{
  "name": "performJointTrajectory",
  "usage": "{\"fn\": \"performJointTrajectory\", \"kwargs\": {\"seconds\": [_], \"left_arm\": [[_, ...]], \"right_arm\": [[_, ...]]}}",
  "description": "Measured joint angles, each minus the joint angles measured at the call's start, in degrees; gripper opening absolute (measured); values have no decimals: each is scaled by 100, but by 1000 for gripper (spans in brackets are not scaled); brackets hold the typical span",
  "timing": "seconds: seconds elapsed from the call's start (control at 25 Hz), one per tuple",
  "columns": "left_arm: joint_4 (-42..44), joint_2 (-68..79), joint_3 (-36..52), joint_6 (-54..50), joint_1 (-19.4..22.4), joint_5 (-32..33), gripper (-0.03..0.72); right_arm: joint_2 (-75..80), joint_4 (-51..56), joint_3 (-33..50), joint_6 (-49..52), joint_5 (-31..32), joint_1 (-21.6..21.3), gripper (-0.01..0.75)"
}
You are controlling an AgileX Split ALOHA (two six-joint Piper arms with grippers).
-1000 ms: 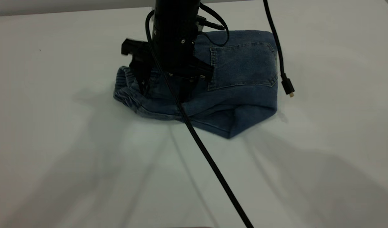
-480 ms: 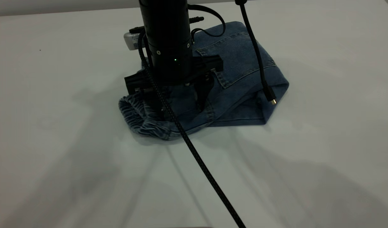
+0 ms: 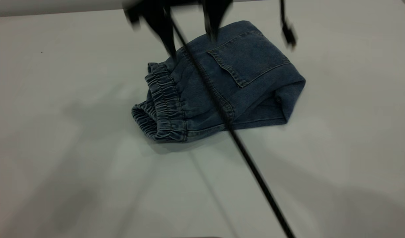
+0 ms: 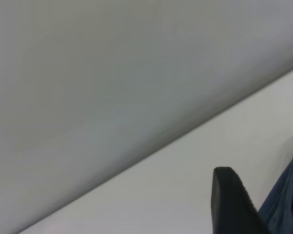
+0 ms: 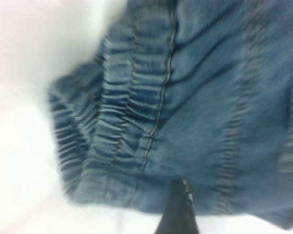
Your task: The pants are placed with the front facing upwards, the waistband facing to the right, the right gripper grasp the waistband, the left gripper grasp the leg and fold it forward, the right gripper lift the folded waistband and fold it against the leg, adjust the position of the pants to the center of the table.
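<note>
We found the pants (image 3: pixel 222 82) folded in a bundle mid-table (image 3: pixel 57 99), back pocket (image 3: pixel 248 61) up, waistband (image 3: pixel 162 102) at the exterior view's left. The right gripper (image 3: pixel 189 29) hung above them, fingers spread apart, gripping nothing. The left gripper was partly open.

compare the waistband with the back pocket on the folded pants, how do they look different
The waistband is gathered into tight ruched ridges, while the back pocket lies flat and smooth. The waistband sits at the bundle's left end and curls down to the table; the pocket faces up on top, toward the right. Both are dark blue denim on the same pants.
</note>
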Motion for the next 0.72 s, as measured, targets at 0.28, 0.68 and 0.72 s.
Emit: {"fn": "performJointTrajectory", "kwargs": {"seconds": [0.28,0.68,0.72], "left_arm": [[-253,-1297,0,70,0,691,284],[-583,-2605,-5,134,0,2841,284],[-672,-2669,-5,135,0,2970,284]], "right_arm": [[-1911,-10,2,-403,135,0,494],[-4692,-17,272,-819,263,0,494],[-4982,-17,417,-825,263,0,494]]}}
